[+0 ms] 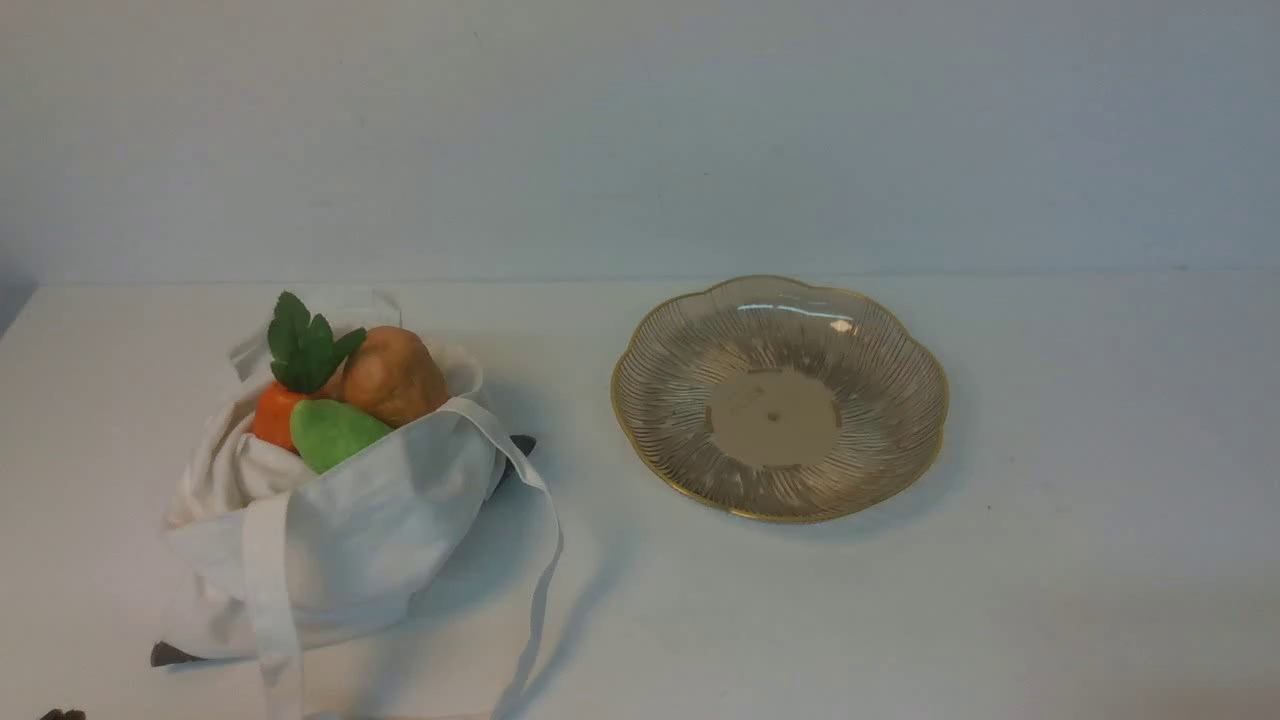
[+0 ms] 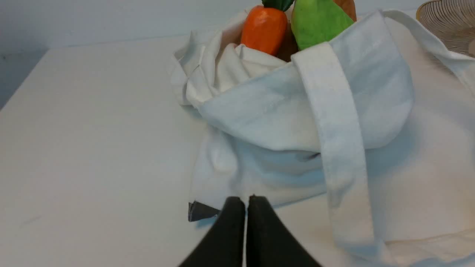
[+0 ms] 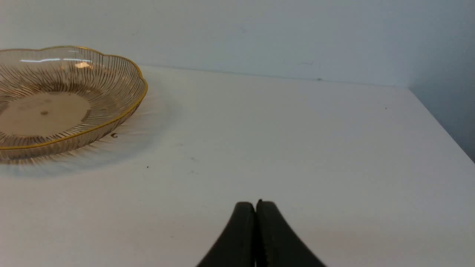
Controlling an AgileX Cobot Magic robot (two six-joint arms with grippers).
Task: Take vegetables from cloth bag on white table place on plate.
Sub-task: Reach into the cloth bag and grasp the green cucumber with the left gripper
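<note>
The front view takes in part of the counter (image 1: 1050, 560). The bag (image 1: 350, 520) slumps on the left, towards the near edge. The plate (image 1: 650, 450) lies flat right of centre, a little farther back and well apart from the bag. Neither pair of jaws is clearly seen there; only a dark speck (image 1: 60, 714) shows at the near left corner, too small to tell.

The wrist views supply the jaws. In the left wrist view the left jaws are pressed together with only a hairline slit between them. They hold nothing and hang over the counter just short of the bag's near side. A small dark grey corner (image 2: 200, 212) pokes from under the cloth just beside them. This view also shows the strap (image 2: 334, 129) running down the bag's front, and a sliver of the plate's rim (image 2: 449, 26) beyond. In the right wrist view the right jaws are likewise closed tip to tip and empty, over bare counter. There the plate sits to their left and farther off.

There is one bag and one plate. Three vegetables show, all in the bag's open mouth. They are one carrot (image 1: 272, 412) with leaves (image 1: 303, 343), one cucumber (image 1: 330, 432) in front of it, and one potato (image 1: 395, 375) to their right. Nothing lies on the plate.
</note>
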